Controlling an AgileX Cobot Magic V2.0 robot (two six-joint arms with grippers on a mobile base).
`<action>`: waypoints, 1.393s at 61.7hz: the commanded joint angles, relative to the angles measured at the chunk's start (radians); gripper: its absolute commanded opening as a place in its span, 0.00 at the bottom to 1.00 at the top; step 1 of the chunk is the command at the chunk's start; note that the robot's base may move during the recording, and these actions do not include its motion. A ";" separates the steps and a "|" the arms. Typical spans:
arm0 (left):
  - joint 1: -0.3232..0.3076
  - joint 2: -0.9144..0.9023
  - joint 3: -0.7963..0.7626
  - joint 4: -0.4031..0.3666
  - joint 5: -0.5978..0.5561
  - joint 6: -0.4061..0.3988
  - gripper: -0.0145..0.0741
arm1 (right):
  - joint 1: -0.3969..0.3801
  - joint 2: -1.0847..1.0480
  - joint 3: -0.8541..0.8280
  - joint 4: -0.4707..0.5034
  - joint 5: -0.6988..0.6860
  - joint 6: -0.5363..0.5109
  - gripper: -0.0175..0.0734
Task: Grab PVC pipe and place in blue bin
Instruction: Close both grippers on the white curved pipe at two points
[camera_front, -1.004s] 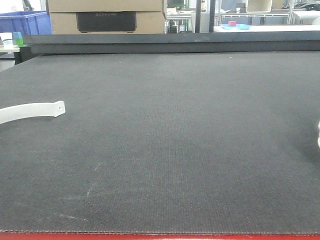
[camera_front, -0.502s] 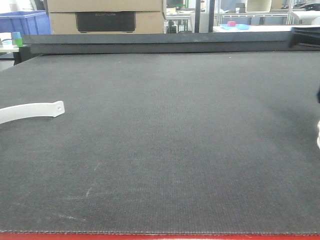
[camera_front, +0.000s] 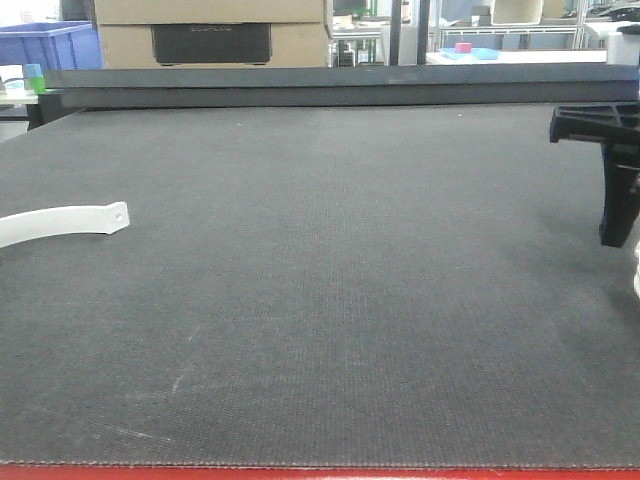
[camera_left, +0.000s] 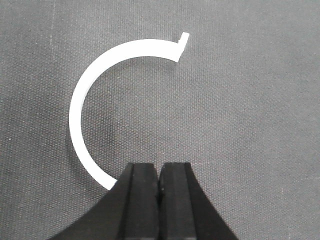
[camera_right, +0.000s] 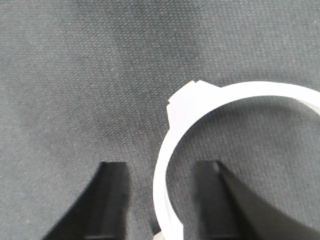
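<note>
One white PVC pipe piece, a C-shaped arc, lies flat on the dark mat just ahead and left of my left gripper, which is shut on nothing. Its end shows at the left edge of the front view as a white strip. A second white PVC ring lies between the jaws of my open right gripper, its rim passing through the gap without touching either finger. One black finger of that gripper hangs at the far right of the front view. The blue bin stands beyond the table, back left.
A dark mat covers the table, with a raised black edge along the back. Cardboard boxes stand behind it beside the bin. A bit of white shows at the right border. A red strip marks the table's front edge.
My right gripper has come into the front view at the right edge and dropped toward the mat. The white piece on the left has not moved.
</note>
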 joint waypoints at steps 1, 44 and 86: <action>-0.003 -0.002 -0.007 -0.009 -0.004 0.000 0.04 | -0.001 0.020 -0.005 -0.017 -0.013 0.018 0.42; -0.003 -0.002 0.003 -0.009 -0.004 0.000 0.04 | -0.001 0.109 -0.007 -0.023 0.012 0.006 0.18; 0.002 0.010 -0.006 0.013 0.026 -0.008 0.04 | 0.084 0.087 -0.090 -0.034 0.183 -0.261 0.01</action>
